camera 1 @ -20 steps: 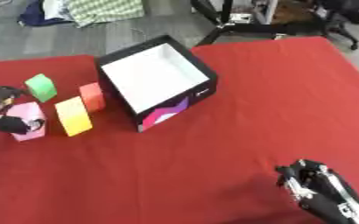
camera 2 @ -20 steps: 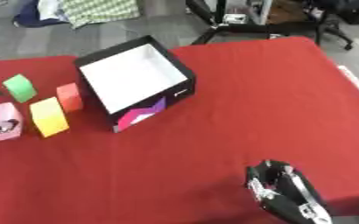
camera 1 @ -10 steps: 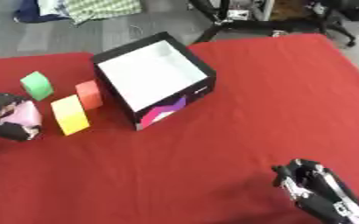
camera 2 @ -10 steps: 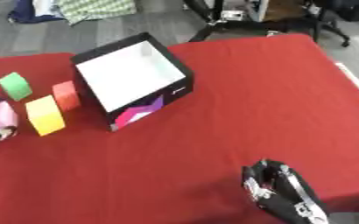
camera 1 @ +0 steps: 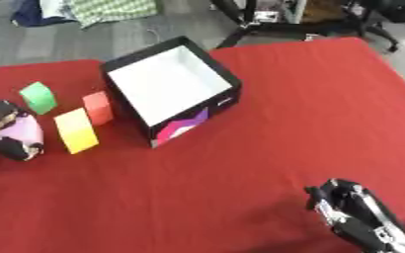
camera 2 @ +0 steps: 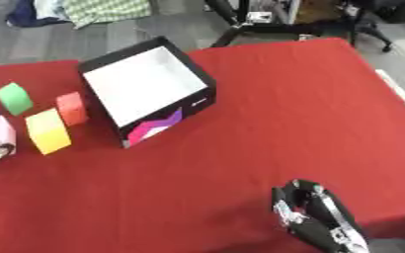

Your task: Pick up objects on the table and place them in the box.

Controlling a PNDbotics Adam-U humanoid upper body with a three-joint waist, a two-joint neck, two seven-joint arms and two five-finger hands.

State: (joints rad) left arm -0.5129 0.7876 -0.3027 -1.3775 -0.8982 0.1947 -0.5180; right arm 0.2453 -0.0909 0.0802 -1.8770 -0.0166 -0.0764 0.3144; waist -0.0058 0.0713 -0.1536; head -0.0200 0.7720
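Observation:
A black box (camera 1: pixel 229 85) with a white inside stands open at the middle left of the red table (camera 1: pixel 309 113). To its left stand a green block (camera 1: pixel 38 97), a red block (camera 1: pixel 97 107) and a yellow block (camera 1: pixel 75 130). At the left edge my left hand (camera 1: pixel 14 148) is curled round a pink object (camera 1: pixel 20 130), black fingers above and below it, just left of the yellow block. My right hand (camera 1: pixel 354 221) rests at the lower right, fingers relaxed and holding nothing, far from the blocks.
Beyond the table's far edge lies grey floor with clothes (camera 1: pixel 111 9) and a black chair base (camera 1: pixel 266 22). The table's right edge (camera 2: pixel 400 94) runs down the right side.
The left hand has closed round the pink object, which is still about as near the yellow block. Box, blocks and right hand have stayed put.

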